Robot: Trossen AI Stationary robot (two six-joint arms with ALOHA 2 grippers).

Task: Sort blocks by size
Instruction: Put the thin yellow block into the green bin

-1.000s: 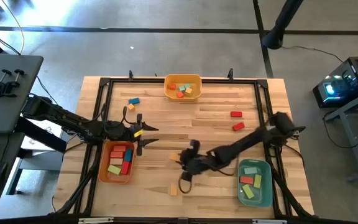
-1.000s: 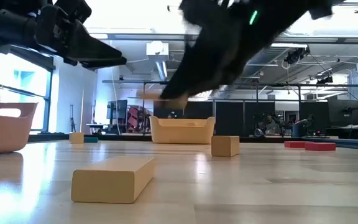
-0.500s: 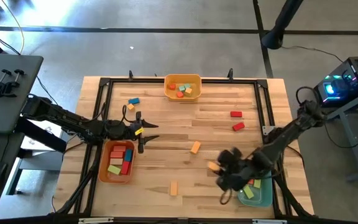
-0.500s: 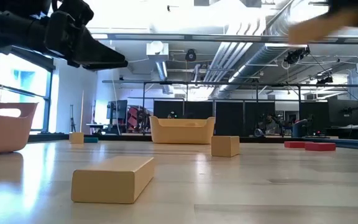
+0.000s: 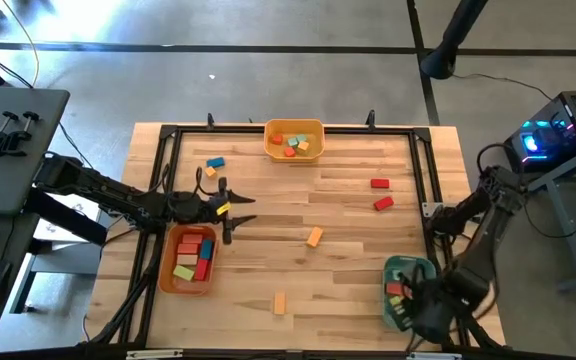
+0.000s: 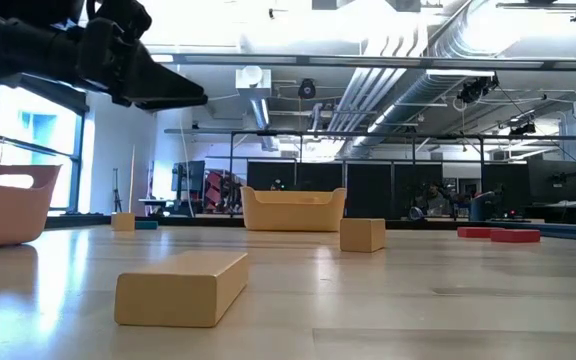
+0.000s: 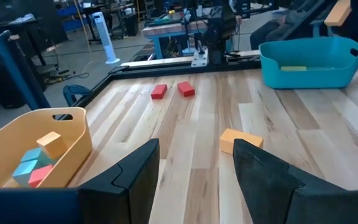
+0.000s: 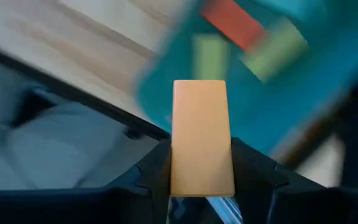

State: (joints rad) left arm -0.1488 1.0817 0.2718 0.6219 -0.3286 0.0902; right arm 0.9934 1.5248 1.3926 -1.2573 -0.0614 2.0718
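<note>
My right gripper (image 8: pixel 202 171) is shut on an orange block (image 8: pixel 202 134) and hangs over the near end of the teal bin (image 5: pixel 409 272) at the table's near right. That bin holds red, green and yellow blocks. My left gripper (image 5: pixel 236 214) is open and empty, just beyond the orange bin (image 5: pixel 171 276), which holds several blocks. Loose blocks lie flat on the table: an orange one (image 5: pixel 314 237), an orange bar (image 5: pixel 279 303), two red ones (image 5: pixel 379 184) and a blue one (image 5: pixel 215 162). My right gripper pinches the orange block by its two long sides (image 8: pixel 178 155) between the two fingers. The block lies along the fingers, and its free end (image 8: pixel 200 90) sticks out past the fingertips. It is lifted clear above the teal bin.
A yellow bin (image 5: pixel 294 140) with several blocks stands at the far edge's middle. A black frame (image 5: pixel 168 140) runs around the tabletop. In the left wrist view the orange block (image 7: pixel 241 140) lies ahead of the open fingers, with the red blocks (image 7: pixel 159 91) and teal bin (image 7: pixel 309 59) beyond.
My right gripper has swung quickly from the middle of the table toward the near right corner, carrying the orange block clear of the table, and now hangs over the teal bin. The orange block in the table's middle has come into view from under the arm.
</note>
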